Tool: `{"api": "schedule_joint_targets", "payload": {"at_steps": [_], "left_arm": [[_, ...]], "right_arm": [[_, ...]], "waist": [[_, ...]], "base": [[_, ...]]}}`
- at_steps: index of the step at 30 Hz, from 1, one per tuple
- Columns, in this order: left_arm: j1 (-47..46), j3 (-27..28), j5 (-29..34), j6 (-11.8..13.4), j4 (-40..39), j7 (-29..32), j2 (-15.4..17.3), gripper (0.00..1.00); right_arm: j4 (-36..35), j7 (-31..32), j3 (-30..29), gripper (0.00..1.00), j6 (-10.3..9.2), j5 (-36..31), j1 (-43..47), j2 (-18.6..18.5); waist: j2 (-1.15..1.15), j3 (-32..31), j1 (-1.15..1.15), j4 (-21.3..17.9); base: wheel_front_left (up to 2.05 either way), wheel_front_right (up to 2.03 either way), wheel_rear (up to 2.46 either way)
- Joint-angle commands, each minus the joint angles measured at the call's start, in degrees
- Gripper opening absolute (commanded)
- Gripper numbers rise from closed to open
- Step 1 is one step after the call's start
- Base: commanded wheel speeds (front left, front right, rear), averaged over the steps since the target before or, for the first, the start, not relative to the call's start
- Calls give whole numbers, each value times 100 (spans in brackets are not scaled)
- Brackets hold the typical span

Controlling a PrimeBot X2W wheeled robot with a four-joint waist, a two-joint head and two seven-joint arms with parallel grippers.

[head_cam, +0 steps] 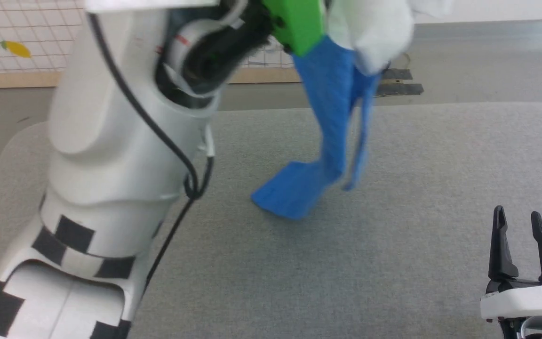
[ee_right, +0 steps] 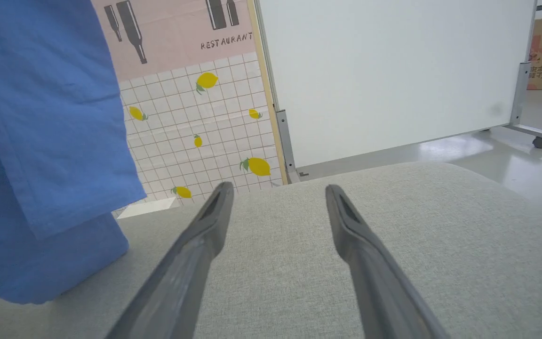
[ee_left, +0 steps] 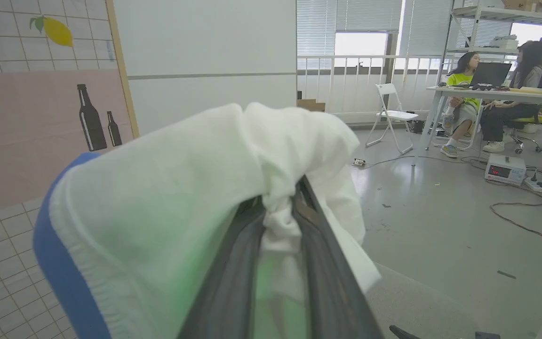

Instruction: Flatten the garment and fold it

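The left gripper point(ee_left: 282, 200) is pinched narrow on a bunch of white cloth. It holds the garment point(ee_left: 158, 202) between its two fingers point(ee_left: 233, 282), high above the table point(head_cam: 393, 263). The white body bulges over the fingers, with a blue band along one edge.

Below the grip, a blue sleeve point(head_cam: 330, 117) hangs down toward the table, and its end lies crumpled on the table's middle. A thinner blue strip hangs just beside it. I cannot tell whether its tip touches the top. The left arm's pale forearm point(head_cam: 111, 141) rises over the table's left side.

The right gripper point(head_cam: 518, 221) sits low over the table's near right part, jaws wide and empty. It points across the bare grey top and is well apart from the cloth.

The step in hand looks like lifting the garment so it hangs free, ahead of flattening. No fold has begun. The next move likely calls for the left gripper to lower the garment to the table and let go, and then for the right gripper to take a hold, best on a shoulder or hem rather than the dangling sleeve. The two grippers could then spread the body and lay it flat on the table. The cloth is soft and bunched, so a careless pinch may catch several layers at once.
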Motion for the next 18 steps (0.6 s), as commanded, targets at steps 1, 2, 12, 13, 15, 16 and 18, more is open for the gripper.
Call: {"api": "schedule_joint_targets", "payload": {"at_steps": [1,2,12,13,15,16,18], "left_arm": [[59,-126,-79,-38,-22,-81,-33,0],[94,-238,-95,-38,-18,-117,-51,0],[1346,-1230,57,-40,628,-1143,60,0],[1512,-1248,76,-40,758,-1316,63,0],[1856,-1370,140,-40,1086,-1618,52,0],[2012,-1426,214,-38,1291,-1808,49,0],[2260,-1487,293,-14,1737,-2094,17,0]], "right_arm": [[10,-12,-4,100,-9,28,56,1],[9,-12,-10,100,-9,32,47,1],[-1,-12,7,100,-9,79,-93,1],[-1,-12,15,100,-9,79,-102,1],[-6,-12,26,100,-9,72,-118,1],[-9,-12,33,100,-9,59,-131,1],[-14,-12,67,100,-9,33,-172,1]], "waist": [[0,79,0,-124],[0,111,0,-154],[0,415,0,-313],[0,431,0,-319],[0,480,0,-323],[0,515,0,-319],[0,588,0,-320]], "base": [[0,0,0],[0,0,0],[0,0,0],[0,0,0],[0,0,0],[0,0,0],[0,0,0]]}}
